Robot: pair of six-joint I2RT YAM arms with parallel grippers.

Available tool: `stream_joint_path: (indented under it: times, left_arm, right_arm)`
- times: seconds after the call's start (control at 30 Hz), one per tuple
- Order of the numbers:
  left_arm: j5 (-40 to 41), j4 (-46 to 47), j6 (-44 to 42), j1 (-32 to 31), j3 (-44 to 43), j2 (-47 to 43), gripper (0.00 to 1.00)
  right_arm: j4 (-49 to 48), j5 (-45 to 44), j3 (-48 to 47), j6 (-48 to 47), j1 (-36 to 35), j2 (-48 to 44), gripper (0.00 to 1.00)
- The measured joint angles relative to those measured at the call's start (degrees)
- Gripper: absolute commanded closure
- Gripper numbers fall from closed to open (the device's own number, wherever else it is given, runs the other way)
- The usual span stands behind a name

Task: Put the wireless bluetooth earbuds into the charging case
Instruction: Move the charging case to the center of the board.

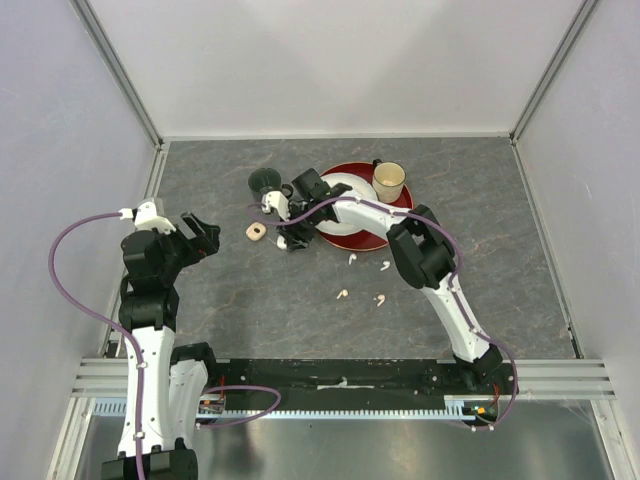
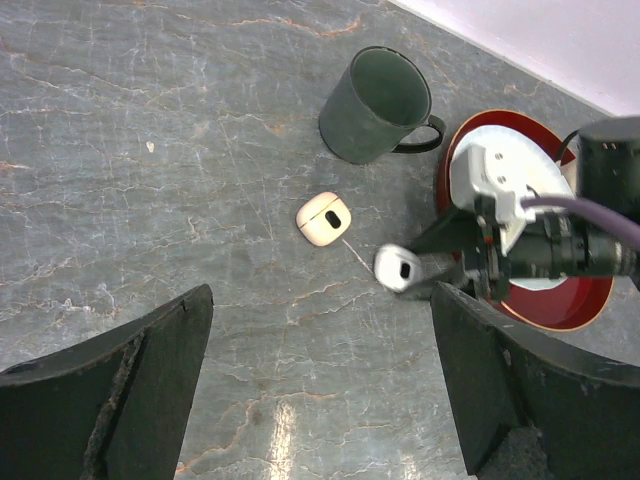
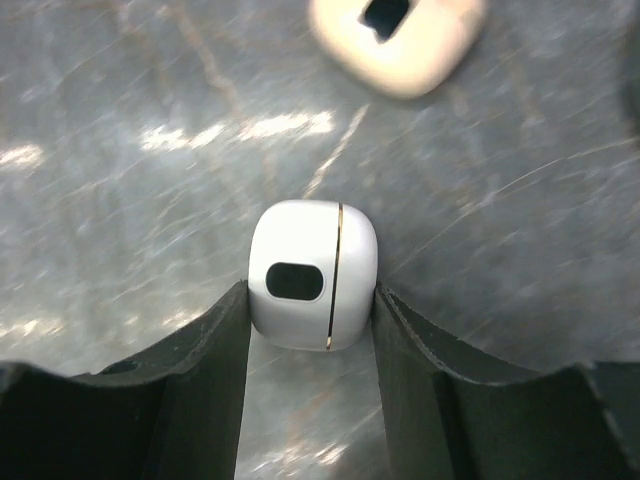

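My right gripper (image 1: 287,240) is shut on a white charging case (image 3: 312,275), gripping its two sides just above the tabletop; the case shows a dark oval mark and a thin seam. It also shows in the left wrist view (image 2: 400,268). A pale peach case (image 1: 255,231) lies just left of it, and appears in both wrist views (image 2: 324,218) (image 3: 398,40). Several tiny earbuds lie loose on the table to the right: two white (image 1: 352,258) (image 1: 385,265), two paler peach (image 1: 342,294) (image 1: 380,299). My left gripper (image 1: 203,236) (image 2: 320,305) is open and empty, left of both cases.
A dark green mug (image 1: 265,182) (image 2: 378,105) stands behind the cases. A red plate (image 1: 395,212) (image 2: 560,305) carries a white plate (image 1: 340,190) and a cream mug (image 1: 389,180). The right arm lies across the plate. Enclosure walls ring the table.
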State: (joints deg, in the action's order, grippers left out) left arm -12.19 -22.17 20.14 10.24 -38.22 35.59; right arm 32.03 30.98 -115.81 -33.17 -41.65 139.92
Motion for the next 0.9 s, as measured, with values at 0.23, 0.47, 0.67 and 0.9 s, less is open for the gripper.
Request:
stream_joint_path:
  times: [0.23,0.47,0.67,0.9]
  left_arm:
    - [0.0,0.0,0.0,0.0,0.0,0.0,0.05]
    - [-0.2,0.0,0.0,0.0,0.0,1.3,0.05]
    - [-0.3,0.0,0.0,0.0,0.0,1.6,0.05]
    - [-0.3,-0.1,0.0,0.0,0.0,1.6,0.05]
  right_arm:
    - [-7.9,-1.2,23.5,5.1,-1.9,-14.1,0.5]
    - [-14.3,-4.9,41.0,9.4,-4.9,-25.5,0.44]
    - [-19.6,-6.9,51.5,12.5,-6.4,-32.5,0.27]
    - [-25.3,-9.0,55.2,15.1,-7.4,-34.4,0.04]
